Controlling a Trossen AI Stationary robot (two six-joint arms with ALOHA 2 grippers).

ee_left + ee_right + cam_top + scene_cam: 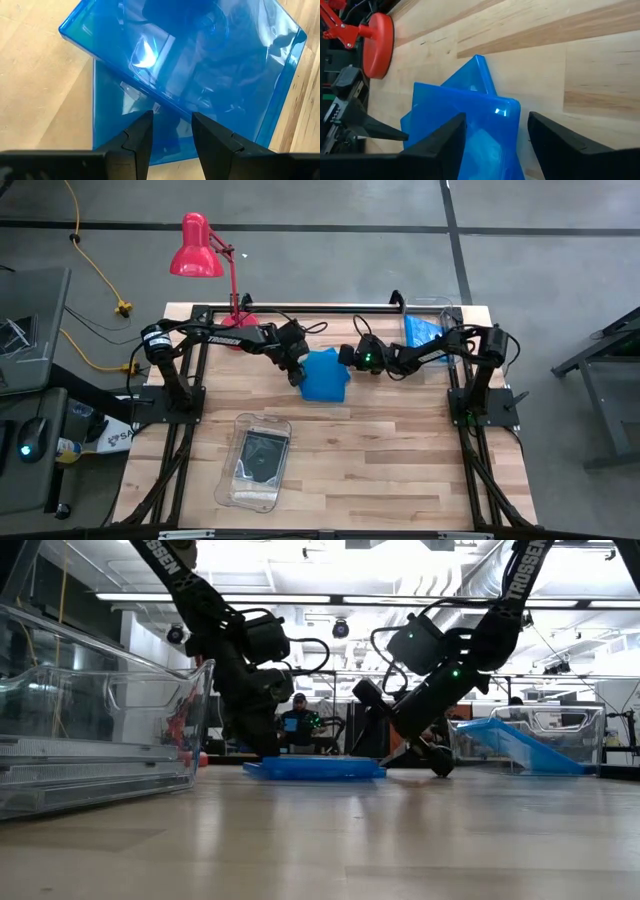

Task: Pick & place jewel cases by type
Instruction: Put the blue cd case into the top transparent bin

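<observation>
I'm looking at the blue jewel cases [325, 376] sitting in a loose stack near the middle of the table, toward its far side: at least 2 thin, glossy, translucent squares, the top one lying skewed across the one beneath so their corners are poking out at different angles. From the left wrist view the top case [185, 60] is throwing back bright glare off its smooth plastic face.

The left gripper [296, 372] is sitting at the stack's left edge, and I'm seeing its 2 dark fingers spread apart with the lower case's edge showing between them, nothing clamped. The right gripper [349, 357] is hanging at the stack's upper right corner, its fingers also spread wide over the blue plastic, holding nothing.

More blue cases [422, 331] are leaning inside a clear rectangular bin [447, 308] at the far right corner. Nearer me, a second clear bin [232, 478] is holding a dark case [262, 454] with a disc faintly showing through.

All of it is resting on a pale wood-plank table [400, 460], matte and striped with grain. A red desk lamp [198, 248] with a round base is standing at the far left edge.
</observation>
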